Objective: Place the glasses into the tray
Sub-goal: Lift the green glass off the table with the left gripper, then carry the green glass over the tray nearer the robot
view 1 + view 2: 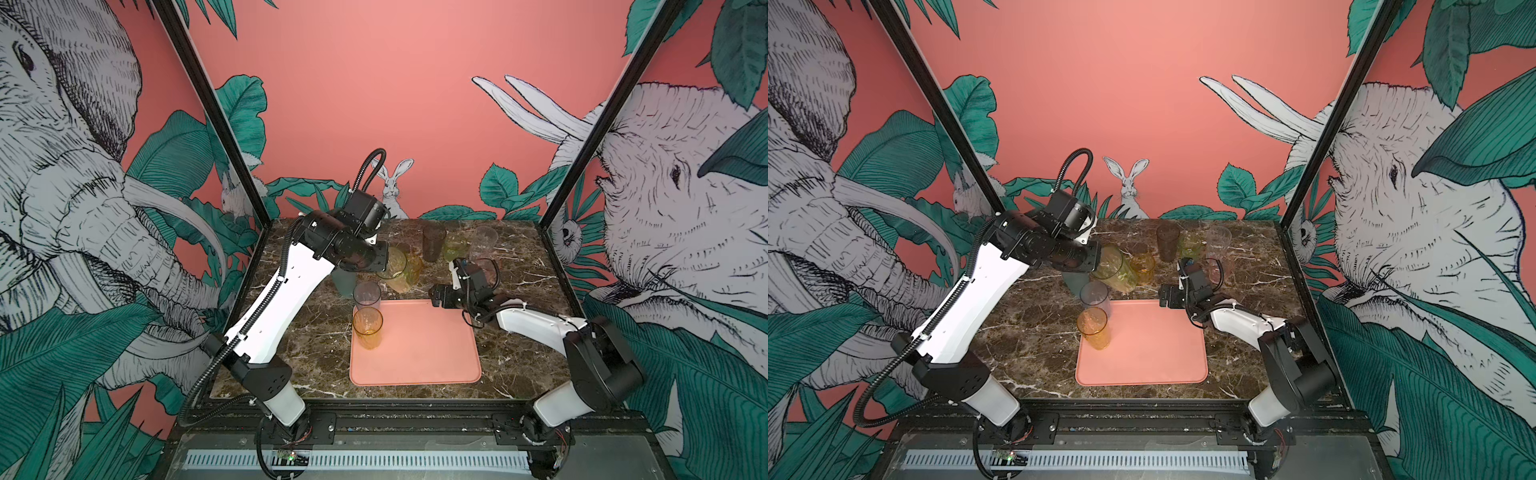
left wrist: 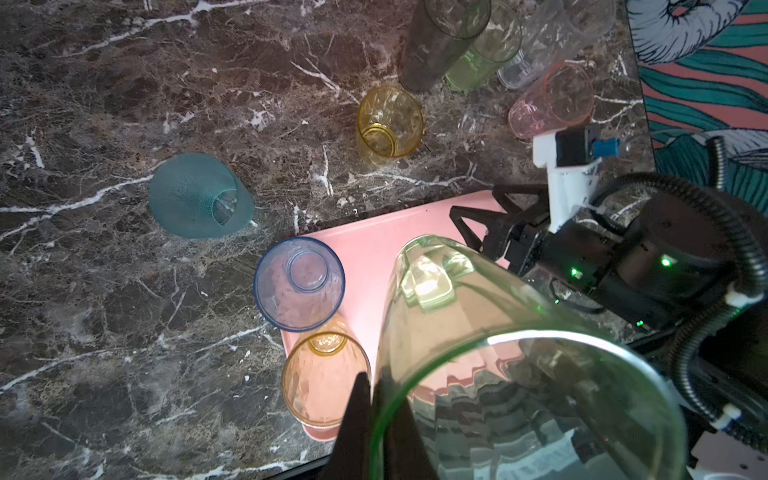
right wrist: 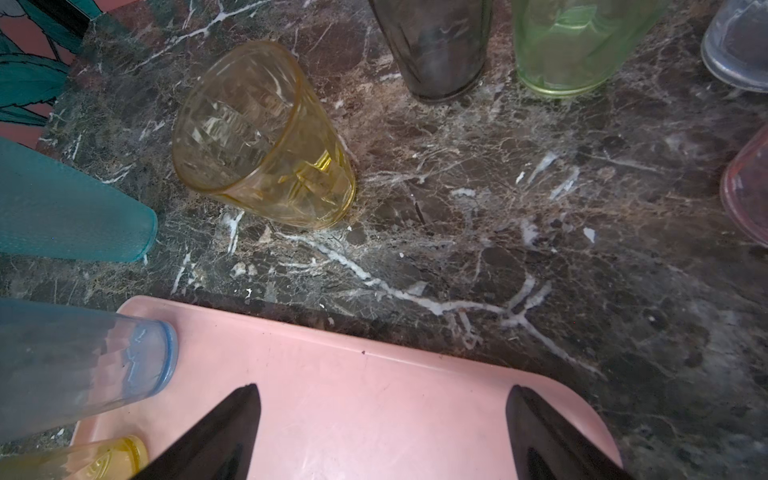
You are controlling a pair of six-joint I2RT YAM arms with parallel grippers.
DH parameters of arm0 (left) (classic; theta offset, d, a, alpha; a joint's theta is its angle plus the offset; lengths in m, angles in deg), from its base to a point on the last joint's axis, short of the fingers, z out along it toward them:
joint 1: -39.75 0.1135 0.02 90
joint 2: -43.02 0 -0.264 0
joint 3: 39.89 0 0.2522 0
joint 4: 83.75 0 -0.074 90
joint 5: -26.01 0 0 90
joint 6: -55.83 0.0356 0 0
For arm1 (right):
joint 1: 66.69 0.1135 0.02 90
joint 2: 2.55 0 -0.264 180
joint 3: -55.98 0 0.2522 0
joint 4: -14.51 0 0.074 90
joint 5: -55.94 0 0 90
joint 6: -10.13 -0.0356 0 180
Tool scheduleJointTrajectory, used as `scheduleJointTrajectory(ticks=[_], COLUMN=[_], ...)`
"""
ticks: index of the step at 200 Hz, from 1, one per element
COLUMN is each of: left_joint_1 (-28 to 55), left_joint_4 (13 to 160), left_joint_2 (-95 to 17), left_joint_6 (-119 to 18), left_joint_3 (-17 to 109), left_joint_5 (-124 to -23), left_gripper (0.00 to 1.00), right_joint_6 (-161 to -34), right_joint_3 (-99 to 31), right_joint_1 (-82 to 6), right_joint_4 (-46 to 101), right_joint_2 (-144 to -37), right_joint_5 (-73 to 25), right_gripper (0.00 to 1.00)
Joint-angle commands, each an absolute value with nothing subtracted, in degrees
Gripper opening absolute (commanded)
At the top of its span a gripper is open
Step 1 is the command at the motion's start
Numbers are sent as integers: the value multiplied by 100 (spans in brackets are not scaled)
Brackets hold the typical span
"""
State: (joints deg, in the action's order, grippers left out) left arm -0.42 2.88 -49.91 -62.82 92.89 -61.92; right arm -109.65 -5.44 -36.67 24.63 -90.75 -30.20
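Observation:
My left gripper (image 2: 374, 379) is shut on the rim of a tall yellow-green glass (image 1: 392, 266) (image 2: 478, 332), which hangs tilted above the table just behind the salmon-pink tray (image 1: 415, 361) (image 1: 1142, 365). A tall amber glass (image 1: 368, 326) and a bluish clear glass (image 1: 367, 295) stand at the tray's left edge and far-left corner. My right gripper (image 3: 383, 390) (image 1: 435, 297) hovers open and empty over the tray's far-right corner. Several glasses stand on the marble: frosted teal (image 2: 199, 199), short amber (image 3: 266, 137), smoky grey (image 1: 433, 243), short green (image 1: 455, 246), clear (image 1: 484, 241) and pink (image 2: 552, 99).
The dark marble table (image 1: 519, 332) ends at black frame posts on both sides and a black rail in front. The loose glasses crowd the back half behind the tray. The left arm's body hides part of the teal glass in both top views.

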Motion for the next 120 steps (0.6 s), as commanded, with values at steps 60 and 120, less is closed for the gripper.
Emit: scheduleJointTrajectory(ticks=[60, 120], left_joint_1=[-837, -1351], left_joint_4=[-154, -132], left_joint_2=[-4492, -4107], left_joint_6=[-6825, -7406], left_joint_3=[8865, 8091], left_joint_5=[-5955, -5734], left_gripper=[0, 0], right_joint_6=[-10949, -10958], right_joint_3=[-480, -462], right_joint_1=[-3637, -3637], right_joint_4=[2304, 2282], right_joint_2=[-8860, -8842], right_joint_5=[-3091, -3090], right_gripper=[94, 94])
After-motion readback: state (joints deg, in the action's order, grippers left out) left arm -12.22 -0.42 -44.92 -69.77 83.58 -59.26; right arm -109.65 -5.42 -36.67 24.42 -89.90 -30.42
